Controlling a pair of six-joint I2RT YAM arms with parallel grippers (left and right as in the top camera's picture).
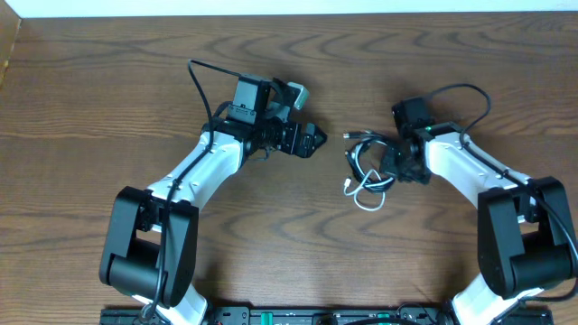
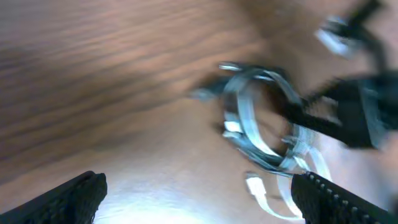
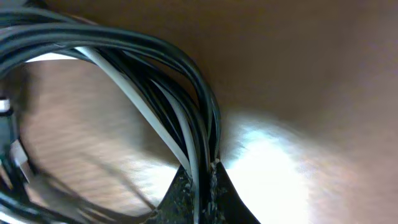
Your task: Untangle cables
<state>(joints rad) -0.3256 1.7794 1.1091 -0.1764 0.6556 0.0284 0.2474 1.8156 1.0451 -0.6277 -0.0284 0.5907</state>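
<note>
- My right hand (image 3: 204, 190) is pressing its fingertips together on the cables (image 3: 202, 118). In the right wrist view, black and white strands are running straight down between the two pads (image 3: 183, 196).
- Out from that pinch, the strands are arching up and over to the left as one bundle, with the black cords on the outside of the curve and the white ones inside it.
- From overhead, the coil is lying on the bench (image 1: 108, 90), right of centre, and my right hand is sitting at its right edge.
- A white loop (image 1: 366, 204) and a small white plug (image 1: 348, 188) are trailing out of the coil's near side and resting on the wood.
- My left hand (image 2: 199, 199) is standing spread wide, with nothing between its fingers (image 2: 68, 199).
- It is pointing at the coil from the left, near it but apart from it. It is not touching the bench.
- The left wrist view is coming through blurred. I am making out the coil ahead of the open fingers, with the dark shape of my right hand on its far side.
</note>
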